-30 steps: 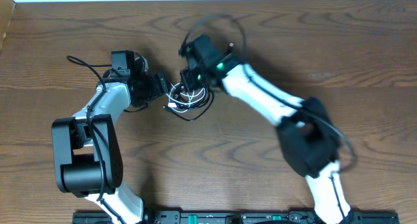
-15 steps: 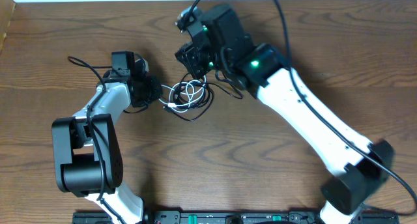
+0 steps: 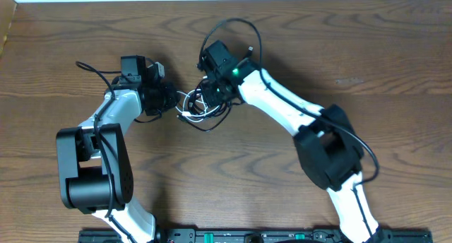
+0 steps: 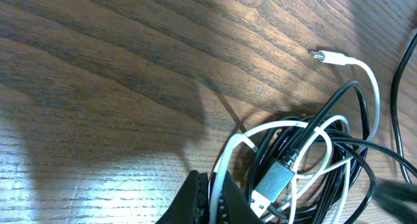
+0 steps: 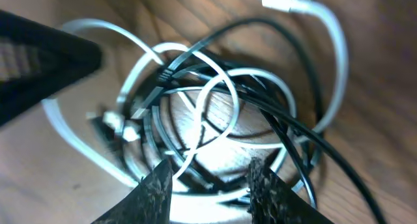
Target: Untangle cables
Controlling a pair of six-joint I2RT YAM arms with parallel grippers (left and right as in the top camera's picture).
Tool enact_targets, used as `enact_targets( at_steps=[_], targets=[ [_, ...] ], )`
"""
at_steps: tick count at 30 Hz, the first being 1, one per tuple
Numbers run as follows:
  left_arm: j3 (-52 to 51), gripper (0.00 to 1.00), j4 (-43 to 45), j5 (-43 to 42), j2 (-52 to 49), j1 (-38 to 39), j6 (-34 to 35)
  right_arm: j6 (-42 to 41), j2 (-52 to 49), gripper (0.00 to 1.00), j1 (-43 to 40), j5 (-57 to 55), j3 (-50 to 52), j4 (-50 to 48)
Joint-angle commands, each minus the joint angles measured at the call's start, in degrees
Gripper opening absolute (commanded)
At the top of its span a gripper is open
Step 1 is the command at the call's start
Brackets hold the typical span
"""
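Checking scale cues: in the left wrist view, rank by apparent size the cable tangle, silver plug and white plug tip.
1. cable tangle, largest
2. silver plug
3. white plug tip, smallest, though it lies farther from the camera

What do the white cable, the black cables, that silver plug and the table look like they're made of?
The white cable: smooth rubbery plastic jacket, slight sheen, bends in soft loops. The black cables: likely the same, glossy highlights. The silver plug: seems brushed metal, flat grey shell catching light. The table: wood or wood-look laminate, dark brown grain with satin glare; can't tell which.
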State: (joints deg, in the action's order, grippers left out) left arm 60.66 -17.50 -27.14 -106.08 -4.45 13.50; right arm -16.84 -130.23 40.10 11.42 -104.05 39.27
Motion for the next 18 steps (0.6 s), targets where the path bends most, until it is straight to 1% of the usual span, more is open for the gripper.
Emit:
enact_targets(
  at_steps=[1, 4, 6, 7, 8, 12, 14, 15, 17, 18],
  targets=[
    [-0.4, 0.08, 0.0, -0.9, -0.5, -0.3, -0.7, -2.5, -3.6, 0.35, 0.1, 0.7, 0.2, -1.9],
    [-0.4, 0.08, 0.1, -0.9, -0.5, -0.3, -0.7, -2.4, -6.6, 0.37, 0.1, 1.2, 0.2, -4.9],
    [-0.4, 0.08, 0.1, -0.9, -0.5, -0.3, -0.7, -2.4, -7.7, 0.35, 0.1, 1.2, 0.2, -5.7],
    [-0.4, 0.08, 0.1, -0.9, -0.5, -0.3, -0.7, -2.4, -7.7, 0.25, 0.1, 1.1, 0.2, -5.6],
    [-0.4, 0.08, 0.1, -0.9, -0.5, -0.3, -0.7, -2.4, -7.7, 0.01, -0.1, 1.0, 0.1, -5.7],
    [-0.4, 0.08, 0.1, -0.9, -0.5, -0.3, -0.7, -1.9, -4.1, 0.01, -1.0, 2.4, 0.0, -5.0],
    [-0.4, 0.17, 0.2, -0.9, -0.5, -0.3, -0.7, 0.9, -1.7, 0.01, -1.5, 3.4, 0.0, -5.0],
    [-0.4, 0.35, 0.2, -0.9, -0.5, -0.3, -0.7, 2.3, -0.3, 0.01, -1.8, 3.8, 0.0, -5.0],
    [-0.3, 0.49, 0.2, -1.0, -0.5, -0.3, -0.7, 3.3, 2.2, 0.01, -2.3, 4.1, 0.0, -5.0],
    [-0.2, 0.52, 0.2, -1.8, -0.4, -0.3, -0.7, 4.0, 3.5, 0.01, -2.6, 4.4, 0.0, -5.0]
  ],
)
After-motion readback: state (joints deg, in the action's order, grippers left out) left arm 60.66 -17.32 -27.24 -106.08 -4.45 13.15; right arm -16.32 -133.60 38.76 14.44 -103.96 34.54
